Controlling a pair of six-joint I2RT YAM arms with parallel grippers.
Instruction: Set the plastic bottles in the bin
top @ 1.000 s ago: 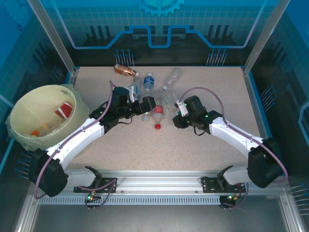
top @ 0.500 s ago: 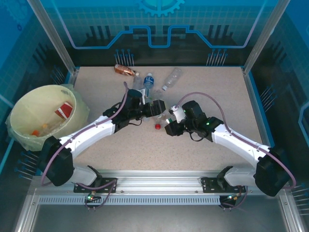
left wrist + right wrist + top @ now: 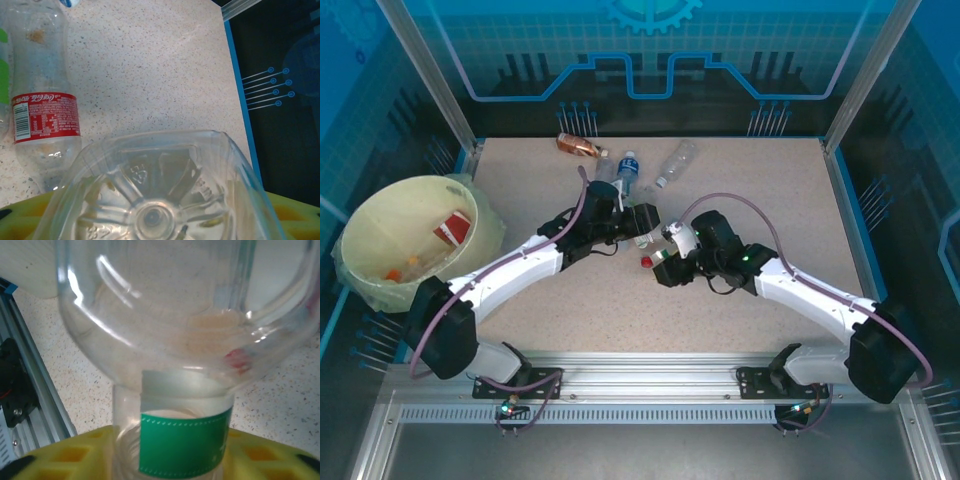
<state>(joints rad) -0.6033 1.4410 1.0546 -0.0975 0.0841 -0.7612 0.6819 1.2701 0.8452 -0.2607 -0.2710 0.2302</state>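
The bin (image 3: 382, 222) sat off the worktop's left edge. Mid-worktop, the left gripper (image 3: 645, 225) clenched a clear bottle (image 3: 155, 185). The right gripper held the green-labelled bottle (image 3: 180, 440). The lift needed to clear its neighbours first.

Arms angled inward — L hand (image 3: 642, 222), R hand (image 3: 662, 262) close together.

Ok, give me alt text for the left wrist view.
The base of a clear bottle looms close between the yellow pincer fingers. Beyond it, a red-labelled Coca-Cola bottle lies at left on the speckled table.
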